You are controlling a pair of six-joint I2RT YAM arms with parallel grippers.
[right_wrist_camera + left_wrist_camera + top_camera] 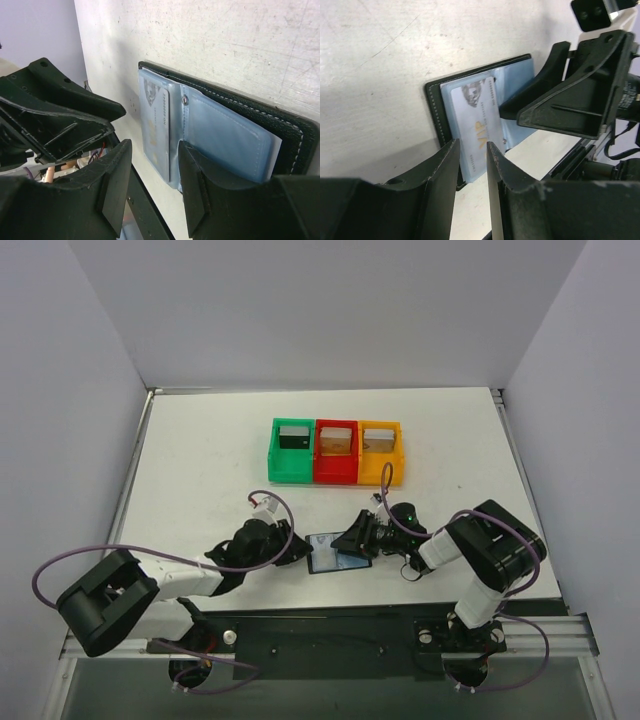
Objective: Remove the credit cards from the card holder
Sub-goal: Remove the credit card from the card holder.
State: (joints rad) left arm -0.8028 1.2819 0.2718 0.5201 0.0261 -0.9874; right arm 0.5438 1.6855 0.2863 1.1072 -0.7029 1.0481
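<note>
1. One card (480, 120), pale with gold "VIP" lettering, sits inside a clear sleeve of the card holder (338, 553), so by my judgement it is not yet out.
2. Flat and opened, the card holder lies on the worktop (200, 470) near its front edge, between the two arms. Opening it is the one part that looks done.
3. At the holder's left side, the left gripper (472, 150) has its jaws spread. The card's near end shows in the clear gap between them, and they pinch nothing.
4. At the holder's right side, the right gripper (155, 147) has its jaws spread too. One finger appears to rest on the holder's inside near the spine, probably pinning it down.
5. Nothing shows in the right-hand sleeve in the right wrist view, but I cannot tell whether other cards hide underneath.
6. Farther back, the green bin (292, 450), red bin (336, 452) and orange bin (380, 452) each hold something too small to identify.
7. What I judge is left: grip the card's end, slide it free, then check the other sleeves.
</note>
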